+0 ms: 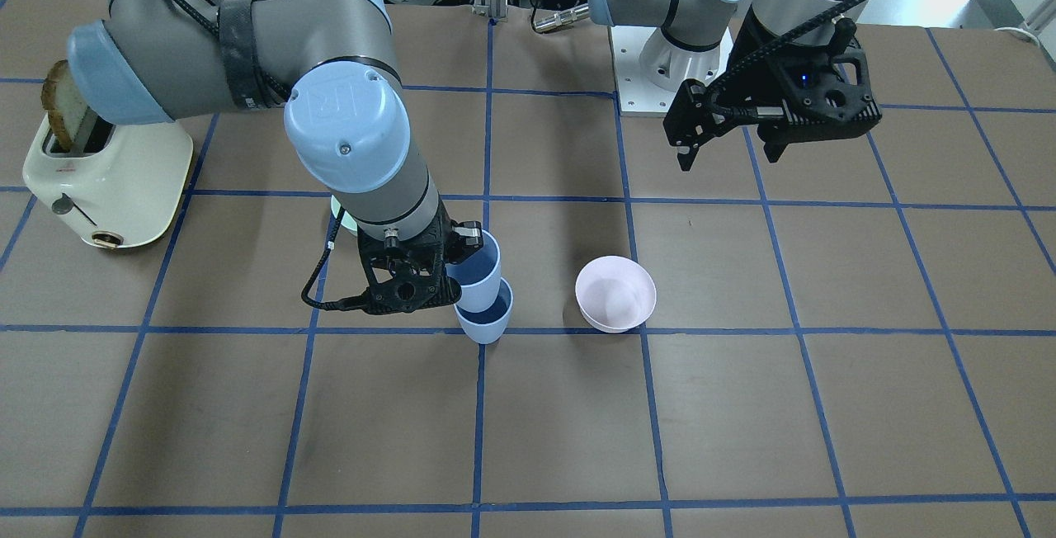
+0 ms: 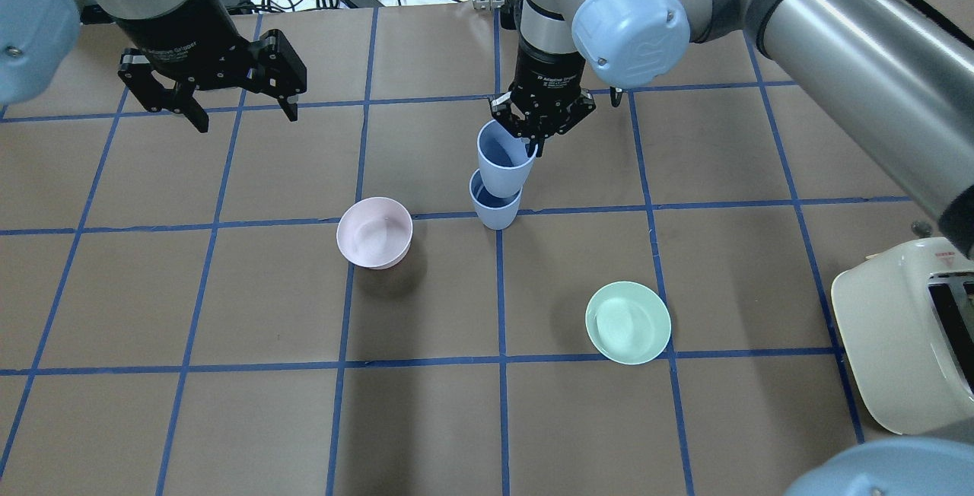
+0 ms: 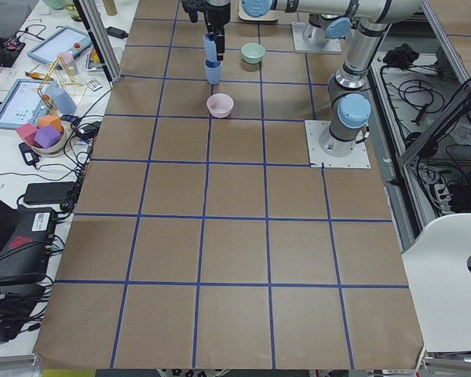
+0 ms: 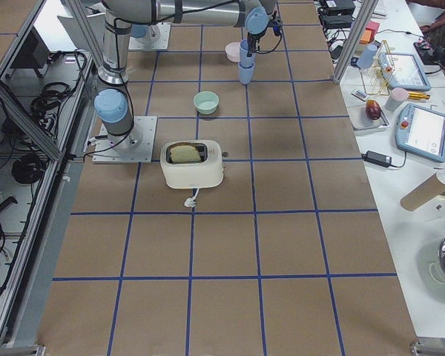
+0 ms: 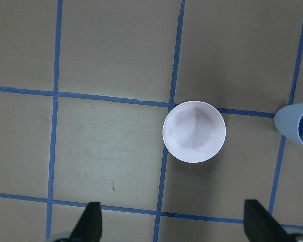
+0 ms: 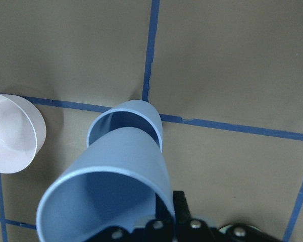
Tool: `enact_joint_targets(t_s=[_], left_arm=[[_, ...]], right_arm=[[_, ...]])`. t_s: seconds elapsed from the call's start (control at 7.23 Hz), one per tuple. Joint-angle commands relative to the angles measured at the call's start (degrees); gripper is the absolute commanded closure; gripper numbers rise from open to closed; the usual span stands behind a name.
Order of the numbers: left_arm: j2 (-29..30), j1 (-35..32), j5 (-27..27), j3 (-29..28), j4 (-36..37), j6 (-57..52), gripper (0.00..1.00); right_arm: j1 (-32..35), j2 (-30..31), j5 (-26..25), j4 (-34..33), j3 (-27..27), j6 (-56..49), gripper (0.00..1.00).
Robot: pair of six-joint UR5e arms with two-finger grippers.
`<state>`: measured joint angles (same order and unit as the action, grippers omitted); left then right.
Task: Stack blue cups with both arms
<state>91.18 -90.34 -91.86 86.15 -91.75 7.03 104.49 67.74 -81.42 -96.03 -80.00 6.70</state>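
Looking down from over the robot's shoulders, everything turns on one vertical line: the lower blue cup (image 2: 495, 211) stands upright on the surface (image 2: 228, 420) at a crossing of the blue tape lines, mouth up. The upper blue cup (image 2: 504, 157) hangs straight above it, long axis close to upright and base pointing into that mouth. From the wrist camera the base seems to sit at or just inside the rim, though how deep I cannot tell. The right claw (image 2: 535, 140) is the one at work. It is pinching the upper cup's wall at the rim on its 3 o'clock side, with the fingers closed to little more than the wall's thickness. From that claw the waiting cup lies at about 7 o'clock and lower, so I judge the coming move is a straight drop with no sideways correction. The left claw (image 2: 247, 120) sits well apart at about 10 o'clock from the stack, fingers spread wide, gripping nothing and touching nothing. The pink bowl (image 2: 374, 232) rests near the cups at 9 o'clock, and the green bowl (image 2: 628, 322) lies farther off at 4 o'clock.
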Motion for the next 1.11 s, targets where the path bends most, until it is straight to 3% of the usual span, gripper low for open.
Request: enact_joint_targets(t_s=[0.0,0.55,0.69,0.83,0.97], left_arm=[[0.0,0.0,-0.1,0.0,0.0,0.0,0.00],[0.0,0.0,-0.1,0.0,0.0,0.0,0.00],[0.0,0.0,-0.1,0.0,0.0,0.0,0.00],[0.0,0.0,-0.1,0.0,0.0,0.0,0.00],[-0.1,0.0,-0.1,0.0,0.0,0.0,0.00]], right_arm=[[0.0,-0.2,0.9,-1.1,-0.1,0.0,1.00],[0.0,-1.1,0.7,-2.4,-0.3,0.2,0.97],[0.0,-1.2,0.5,-2.4,-0.3,0.2,0.76],[0.0,-1.2,0.3,-2.4,-0.4,0.2,0.16],[0.0,-1.1,0.6,-2.4,-0.4,3.3,0.00]])
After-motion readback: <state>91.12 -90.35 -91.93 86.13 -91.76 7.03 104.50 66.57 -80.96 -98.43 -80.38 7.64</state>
